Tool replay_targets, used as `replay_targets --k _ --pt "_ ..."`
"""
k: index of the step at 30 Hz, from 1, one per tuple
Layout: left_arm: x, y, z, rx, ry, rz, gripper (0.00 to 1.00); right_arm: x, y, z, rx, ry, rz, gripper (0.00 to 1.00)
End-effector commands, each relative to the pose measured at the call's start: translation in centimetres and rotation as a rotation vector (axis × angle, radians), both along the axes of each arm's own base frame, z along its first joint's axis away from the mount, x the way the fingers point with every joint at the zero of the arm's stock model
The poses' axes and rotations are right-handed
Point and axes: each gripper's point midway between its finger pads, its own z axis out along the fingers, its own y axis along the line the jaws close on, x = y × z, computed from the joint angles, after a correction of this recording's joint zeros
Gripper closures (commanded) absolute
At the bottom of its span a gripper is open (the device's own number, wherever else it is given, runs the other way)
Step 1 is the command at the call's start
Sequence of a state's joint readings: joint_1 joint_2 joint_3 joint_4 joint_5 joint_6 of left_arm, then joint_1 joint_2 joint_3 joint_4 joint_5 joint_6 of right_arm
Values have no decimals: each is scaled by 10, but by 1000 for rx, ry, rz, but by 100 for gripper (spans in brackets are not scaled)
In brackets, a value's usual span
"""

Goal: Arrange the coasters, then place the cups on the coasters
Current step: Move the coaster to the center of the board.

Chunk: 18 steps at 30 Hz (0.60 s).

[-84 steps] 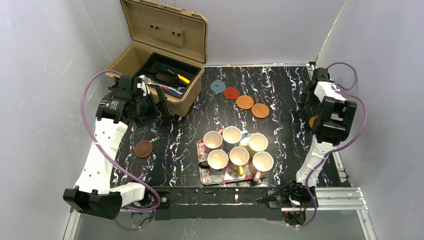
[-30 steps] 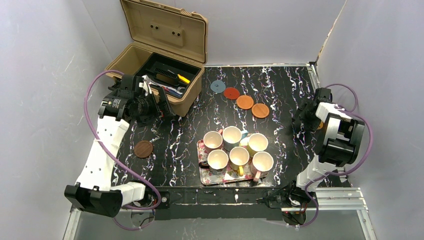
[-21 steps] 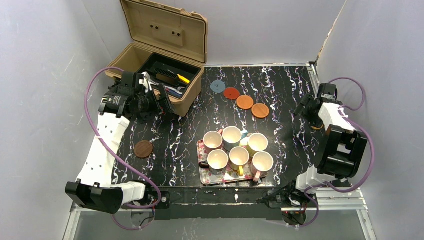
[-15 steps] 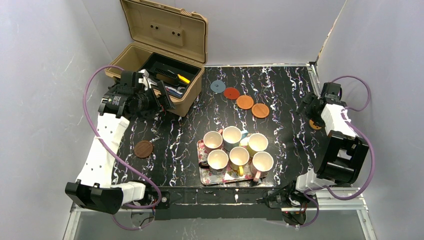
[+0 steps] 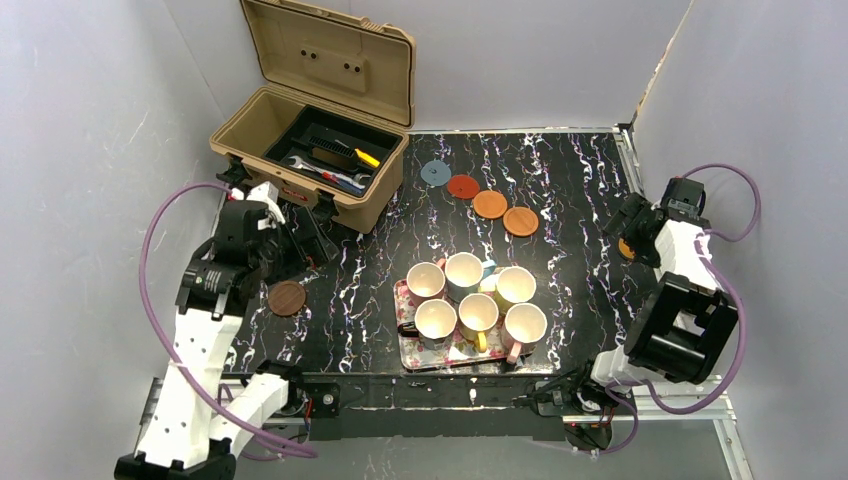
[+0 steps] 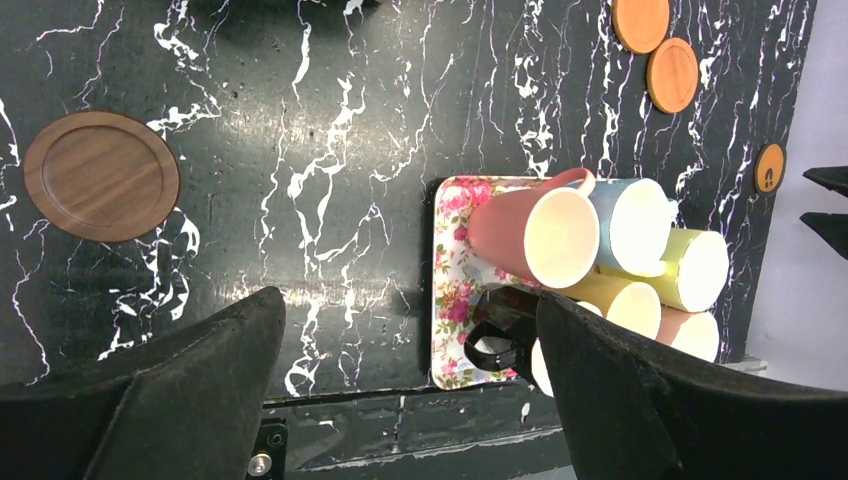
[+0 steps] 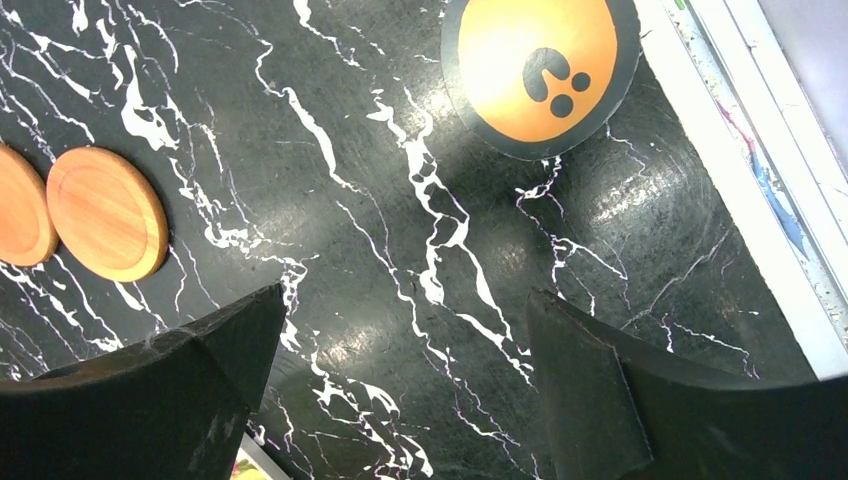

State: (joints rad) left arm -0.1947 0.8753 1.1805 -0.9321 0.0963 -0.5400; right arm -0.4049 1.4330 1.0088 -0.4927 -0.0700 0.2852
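Several cups [image 5: 470, 295] stand packed on a floral tray [image 5: 408, 345] near the front edge. A row of coasters runs behind them: blue-grey [image 5: 435, 172], red [image 5: 463, 186], orange [image 5: 490, 204] and wood-orange [image 5: 521, 221]. A dark brown coaster [image 5: 286, 298] lies alone at the left, just below my open, empty left gripper [image 5: 312, 238]. A yellow-orange coaster [image 7: 540, 70] with a black rim lies flat by the right edge. My right gripper [image 7: 405, 300] hovers open and empty just short of it. In the left wrist view the dark brown coaster [image 6: 101, 176] sits ahead-left of the left gripper [image 6: 410, 310].
An open tan toolbox [image 5: 320, 130] with tools fills the back left corner. Grey walls close in the table on three sides. A white rail [image 7: 760, 180] runs along the right edge next to the yellow-orange coaster. The floral tray [image 6: 455, 300] has a black cup handle [image 6: 495, 340] at its near corner.
The right gripper moved toward the near side by the right edge, empty. The left arm swung from the toolbox toward the near side, over the dark brown coaster.
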Motion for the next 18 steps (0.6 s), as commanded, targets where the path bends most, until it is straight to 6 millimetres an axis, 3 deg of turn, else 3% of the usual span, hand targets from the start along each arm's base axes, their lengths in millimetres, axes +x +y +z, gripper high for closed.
replay_targets --k 1,9,18 --pt "-11 1 1 -13 -29 5 6 13 -16 10 18 -35 -63 1" --pt "-17 5 16 1 -64 -2 5 30 -37 10 1 -52 -105 1" --pt "-14 5 23 -6 -61 16 4 30 -56 -25 -36 48 -159 1"
